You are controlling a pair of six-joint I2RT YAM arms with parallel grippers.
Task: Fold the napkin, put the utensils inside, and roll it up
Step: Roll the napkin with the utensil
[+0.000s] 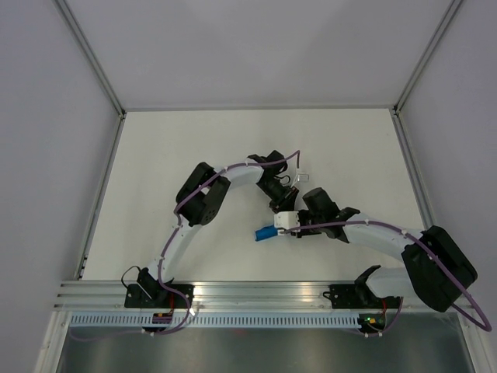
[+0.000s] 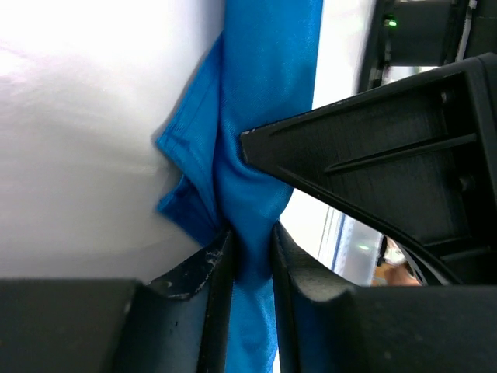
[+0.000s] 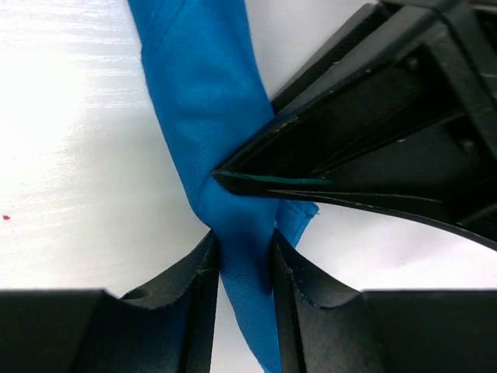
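Observation:
The napkin (image 1: 266,232) is a narrow bright-blue roll on the white table, mostly covered by both arms in the top view. My left gripper (image 2: 250,249) is shut on the napkin (image 2: 264,116), the cloth pinched between its fingers. My right gripper (image 3: 242,256) is shut on the napkin (image 3: 206,101) too, close beside the left one. Each wrist view shows the other gripper's black finger pressing the cloth from the right. From above, the left gripper (image 1: 283,203) and right gripper (image 1: 289,223) meet over the roll. The utensils are hidden.
The white table (image 1: 194,155) is bounded by grey walls and a metal frame post (image 1: 116,116) at the back left. An aluminium rail (image 1: 256,291) carries both arm bases along the near edge.

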